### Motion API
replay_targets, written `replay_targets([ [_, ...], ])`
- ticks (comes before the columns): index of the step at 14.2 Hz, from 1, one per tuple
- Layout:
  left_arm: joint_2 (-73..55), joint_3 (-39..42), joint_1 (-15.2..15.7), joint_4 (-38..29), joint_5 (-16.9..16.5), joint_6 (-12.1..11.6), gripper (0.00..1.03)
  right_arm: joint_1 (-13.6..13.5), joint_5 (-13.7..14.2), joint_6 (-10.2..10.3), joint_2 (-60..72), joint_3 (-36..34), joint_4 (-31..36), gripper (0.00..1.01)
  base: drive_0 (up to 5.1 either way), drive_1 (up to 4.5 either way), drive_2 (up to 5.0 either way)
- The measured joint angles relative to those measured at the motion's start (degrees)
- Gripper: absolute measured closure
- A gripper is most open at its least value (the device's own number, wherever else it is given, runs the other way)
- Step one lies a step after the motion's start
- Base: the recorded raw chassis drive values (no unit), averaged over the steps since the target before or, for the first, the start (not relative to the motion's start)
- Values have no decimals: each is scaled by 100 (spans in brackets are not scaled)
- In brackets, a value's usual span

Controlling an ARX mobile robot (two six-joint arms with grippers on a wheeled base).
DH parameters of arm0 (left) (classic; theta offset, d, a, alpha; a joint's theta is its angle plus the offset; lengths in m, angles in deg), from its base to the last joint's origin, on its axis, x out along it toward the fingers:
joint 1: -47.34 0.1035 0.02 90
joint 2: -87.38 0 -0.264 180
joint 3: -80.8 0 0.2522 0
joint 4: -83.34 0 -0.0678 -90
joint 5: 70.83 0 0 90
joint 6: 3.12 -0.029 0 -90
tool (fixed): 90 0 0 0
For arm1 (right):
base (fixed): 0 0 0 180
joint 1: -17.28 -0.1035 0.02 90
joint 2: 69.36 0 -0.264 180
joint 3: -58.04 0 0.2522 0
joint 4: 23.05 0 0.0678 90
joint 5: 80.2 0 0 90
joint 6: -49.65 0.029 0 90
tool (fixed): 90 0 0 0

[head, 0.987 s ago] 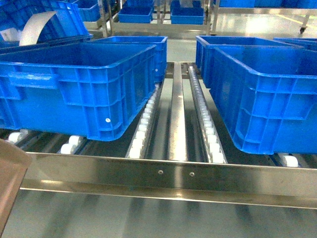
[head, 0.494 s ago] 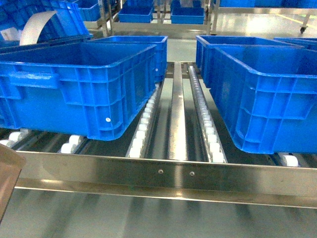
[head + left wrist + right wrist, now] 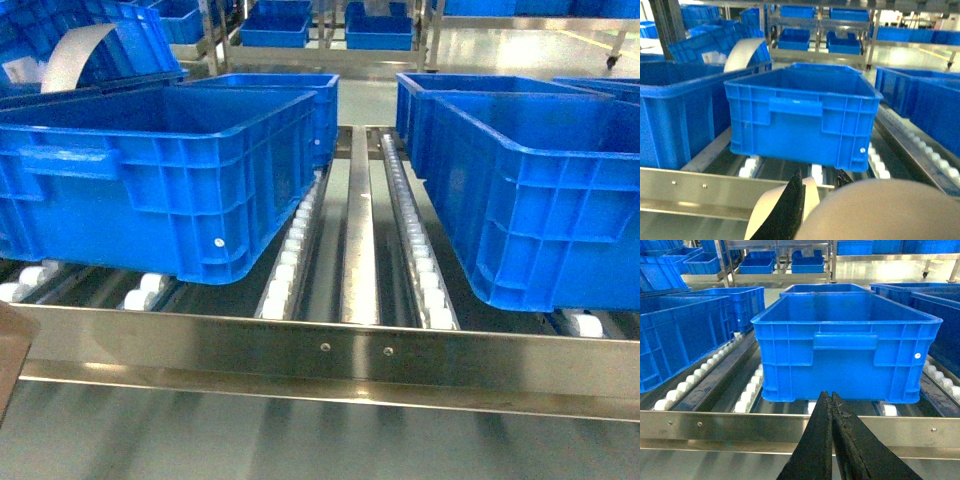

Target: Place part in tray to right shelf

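Across the head view runs the right shelf (image 3: 340,355), its flat steel front rail nearest the camera and lanes of small white rollers (image 3: 285,262) leading away behind it. On the rollers sit two big blue crates: one on the left (image 3: 160,175) and one on the right (image 3: 540,195), well apart, with a bare steel lane between them. More blue bins (image 3: 275,25) stand on racks far behind.

At the near left edge of the head view, a beige-pink corner of the part (image 3: 12,350) shows, in front of the front rail.

From the left wrist camera, the part's (image 3: 880,212) rounded beige surface fills the near right, and the left tool (image 3: 812,200) is closed on it, one dark finger (image 3: 787,212) lying against a pale lip. A blue crate (image 3: 802,117) sits straight ahead on the rollers.

From the right wrist camera, the right tool (image 3: 831,402) has its two black fingers (image 3: 815,450) pressed together with nothing between them, pointing at a blue crate (image 3: 845,345) just past the rail (image 3: 740,427).

The part is the beige thing in the left tool.
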Motion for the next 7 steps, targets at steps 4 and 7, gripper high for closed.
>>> replay_targets([
  [4, 2, 11, 0, 74, 0, -2, 90, 0, 2, 0, 0, 0, -4, 99, 0, 0, 0],
  [7, 2, 11, 0, 120, 0, 2, 90, 0, 4, 0, 0, 0, -7, 65, 0, 0, 0],
])
